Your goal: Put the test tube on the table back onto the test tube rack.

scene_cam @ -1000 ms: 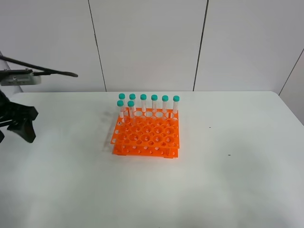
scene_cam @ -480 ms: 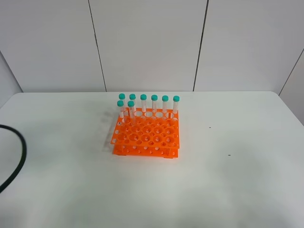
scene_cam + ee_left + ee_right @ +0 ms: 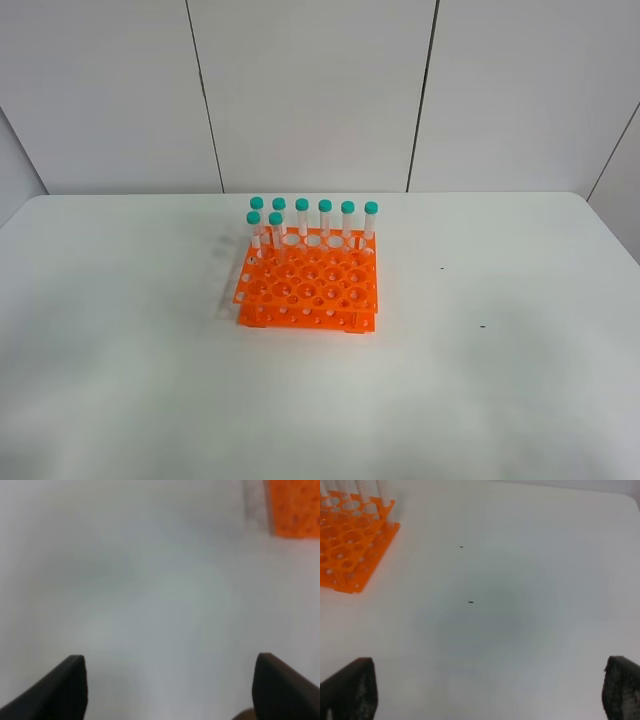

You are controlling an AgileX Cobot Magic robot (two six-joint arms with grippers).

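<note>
Left arm and its black cable have cleared out of the exterior high view since a second ago; neither arm shows there now, only tabletop (image 3: 520,400) and rack.

Left gripper (image 3: 170,680): jaws spread wide, two dark fingertips (image 3: 67,687) well apart, nothing between them, only bare blurred tabletop. A corner of the test tube rack (image 3: 307,283) sits well ahead of the jaws, off toward the right fingertip's side, out of focus.

Right gripper (image 3: 485,690): jaws also spread wide, holding nothing, bare tabletop between the tips. Two small dark specks (image 3: 470,601) lie ahead of the jaws. The rack is far ahead and off past the left tip, well apart from it.

Rack stands flat on the tabletop, orange, two tiers. Eight teal-capped tubes stand upright in it: six in the back row (image 3: 325,217), two in the second row at its left end, including the test tube (image 3: 275,231) just in front of the back row. Remaining holes are open. No tube is lying on the tabletop in any view. Which of the eight was the loose one cannot be told for sure; they look identical.
</note>
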